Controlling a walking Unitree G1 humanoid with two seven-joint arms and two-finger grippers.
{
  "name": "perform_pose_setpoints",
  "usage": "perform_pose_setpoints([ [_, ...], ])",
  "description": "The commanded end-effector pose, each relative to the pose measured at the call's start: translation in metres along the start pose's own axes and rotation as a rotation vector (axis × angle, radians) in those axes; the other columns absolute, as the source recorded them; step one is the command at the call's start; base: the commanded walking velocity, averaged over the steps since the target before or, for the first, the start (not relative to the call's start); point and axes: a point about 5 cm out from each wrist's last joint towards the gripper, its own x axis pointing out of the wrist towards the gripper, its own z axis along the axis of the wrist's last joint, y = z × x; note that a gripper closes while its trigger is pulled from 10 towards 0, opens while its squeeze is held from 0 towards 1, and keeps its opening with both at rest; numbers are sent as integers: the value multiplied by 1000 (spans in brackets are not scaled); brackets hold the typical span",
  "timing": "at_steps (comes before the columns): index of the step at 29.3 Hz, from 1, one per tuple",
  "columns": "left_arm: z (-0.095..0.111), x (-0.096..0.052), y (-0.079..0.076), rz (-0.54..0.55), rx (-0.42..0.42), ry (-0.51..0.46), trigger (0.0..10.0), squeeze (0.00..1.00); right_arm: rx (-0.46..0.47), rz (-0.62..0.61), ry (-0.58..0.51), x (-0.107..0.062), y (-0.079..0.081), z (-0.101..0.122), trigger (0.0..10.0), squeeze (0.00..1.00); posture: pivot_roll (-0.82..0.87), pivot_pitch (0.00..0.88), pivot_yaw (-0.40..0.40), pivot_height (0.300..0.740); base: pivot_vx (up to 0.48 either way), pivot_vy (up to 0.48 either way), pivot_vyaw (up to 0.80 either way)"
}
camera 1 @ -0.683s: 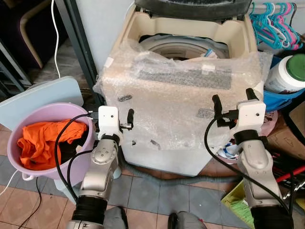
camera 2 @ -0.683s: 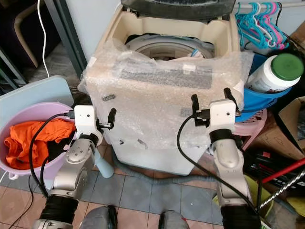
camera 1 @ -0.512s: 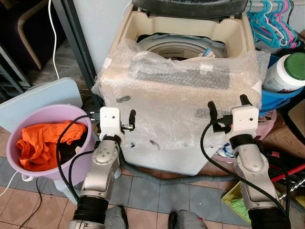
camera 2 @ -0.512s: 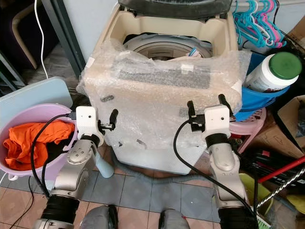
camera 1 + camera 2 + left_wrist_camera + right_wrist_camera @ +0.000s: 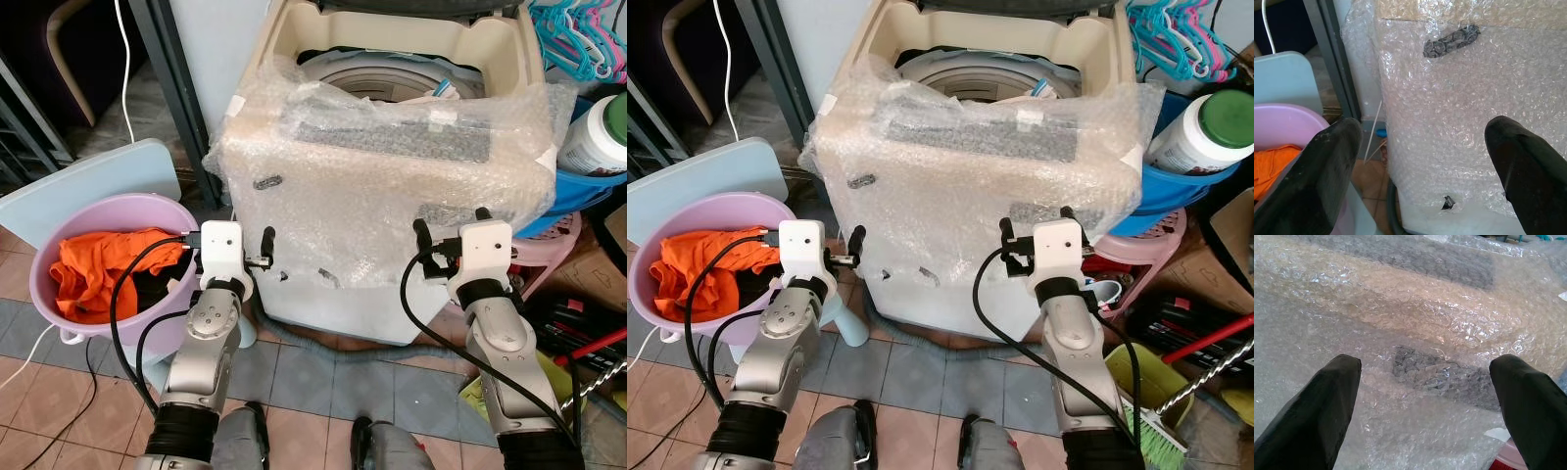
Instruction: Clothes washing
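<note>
A bunch of turquoise and pink clothes hangers fills the upper right corner of the frame. Below them, at the right edge, a white plastic jar with a green lid lies tilted in a blue basin, which rests on a pink stool. In the lower right, a broom with a black-and-white twisted handle and green bristles lies on the tiled floor near a cardboard box. A white cable hangs down at the upper left, beside a dark metal post. A pale blue board lies at the left, behind the tub.
</note>
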Motion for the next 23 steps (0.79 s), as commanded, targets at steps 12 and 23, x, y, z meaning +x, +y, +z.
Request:
perform_pose_setpoints([
  [12, -1, 0, -1, 6, -2, 9, 10000, 0, 8, 26, 51, 2, 10, -1, 10000, 0, -68, 100, 42, 740, -108, 0, 0],
  [23, -2, 2, 2, 36, -8, 17, 10000, 0, 102, 60, 61, 5, 22, 0, 10000, 0, -58, 97, 40, 740, 0, 346, 655],
])
